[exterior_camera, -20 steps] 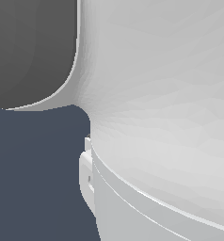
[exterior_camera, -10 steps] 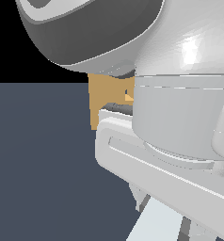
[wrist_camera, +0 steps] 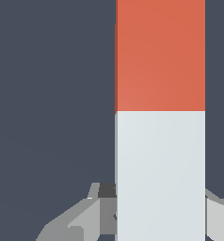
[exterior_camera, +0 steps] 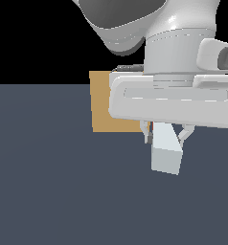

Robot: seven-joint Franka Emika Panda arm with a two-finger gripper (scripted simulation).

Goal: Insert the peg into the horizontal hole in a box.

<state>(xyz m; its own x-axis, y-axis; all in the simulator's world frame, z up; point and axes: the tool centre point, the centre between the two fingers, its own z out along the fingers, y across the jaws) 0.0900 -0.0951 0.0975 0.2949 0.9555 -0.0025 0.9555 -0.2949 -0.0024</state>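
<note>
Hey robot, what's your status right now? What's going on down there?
Hand shut on peg, gripping its pale end. Box behind, partly hidden by arm. Hole not visible.

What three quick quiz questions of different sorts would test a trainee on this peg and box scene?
1. True or false: the long square orange-red peg with a pale grey-white end sits between the claw fingers.
2. Which end of the peg pokes out toward the exterior view's camera: A orange-red, B pale?
3. Fill in: the plain tan block-shaped box lies to the exterior view's ____ of the peg.

Key: 1 true; 2 B; 3 left.
</note>
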